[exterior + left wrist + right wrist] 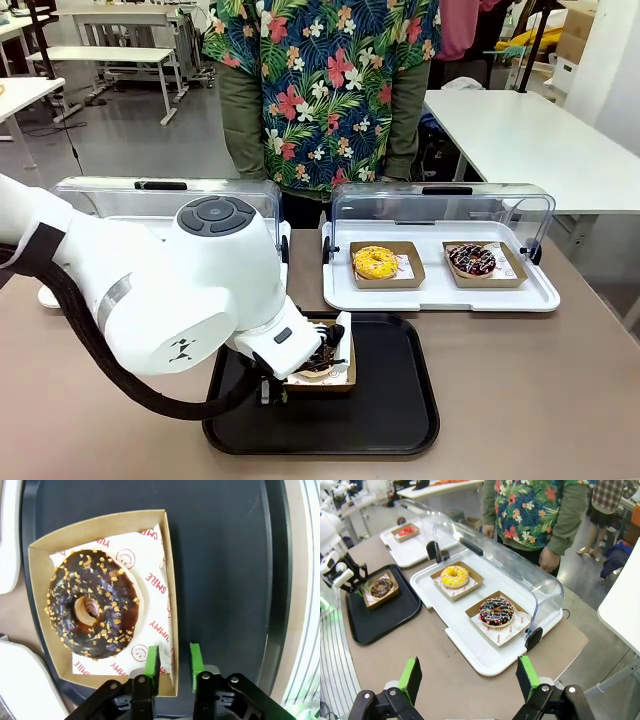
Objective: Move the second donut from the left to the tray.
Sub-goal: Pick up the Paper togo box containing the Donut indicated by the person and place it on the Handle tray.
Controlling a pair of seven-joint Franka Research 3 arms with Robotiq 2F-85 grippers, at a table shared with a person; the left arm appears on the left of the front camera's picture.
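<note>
- The dark chocolate-glazed ring donut with pale nut speckles [93, 605] lies in its small square brown cardboard tray [41, 563], on white paper printed with red words and smiley faces.
- That cardboard tray rests inside the large flat black rectangular serving tray [400, 400], toward the serving tray's far edge as the front view has it.
- The left gripper [174, 664] is over the cardboard tray's side wall: one green pad sits inside the wall over the printed paper, the other outside it over the black serving tray. The jaws stand a little apart with a narrow gap, and the wall runs between them; whether the pads press it I cannot tell.
- The right gripper [470, 679] hovers over the brown table [450, 680], well apart from the serving tray, fingers spread wide and holding nothing.
- Just beyond the serving tray is a white display tray [440, 296] with its clear lid raised, carrying a yellow-glazed donut [375, 262] and a dark donut with colourful sprinkles [472, 259], each in its own cardboard tray.
- A person in a floral shirt [325, 80] stands at the table's far side behind that display tray.
</note>
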